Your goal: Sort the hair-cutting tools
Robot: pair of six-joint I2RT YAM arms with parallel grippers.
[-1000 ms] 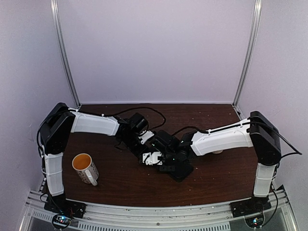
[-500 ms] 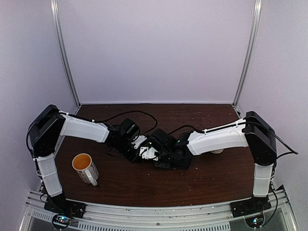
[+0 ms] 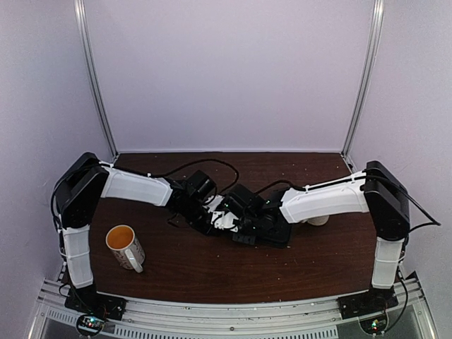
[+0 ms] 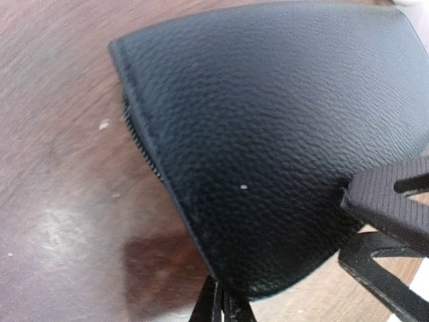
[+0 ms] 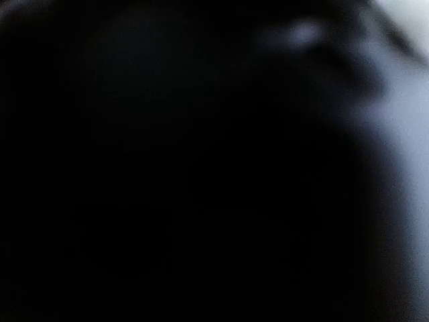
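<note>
No hair-cutting tools show in any view. A black case point(image 3: 272, 229) lies at mid-table where my two arms meet. In the left wrist view the case point(image 4: 268, 134) fills most of the picture, and its near corner hangs a little above the wood. My left gripper point(image 4: 224, 307) is shut on that corner. My right gripper point(image 3: 230, 220) comes in from the right. One of its ribbed fingers point(image 4: 389, 198) rests on top of the case's edge and the other sits under it, open around the edge. The right wrist view is almost wholly dark.
A white mug point(image 3: 125, 247) with an orange inside stands at the front left of the brown table point(image 3: 212, 272). Part of another pale mug point(image 3: 319, 221) peeks out behind my right forearm. Black cables point(image 3: 212, 166) trail over the back of the table.
Both grippers and the case have shifted together, first left and back, now slightly right. The case lies farther from the front edge than a second ago.
</note>
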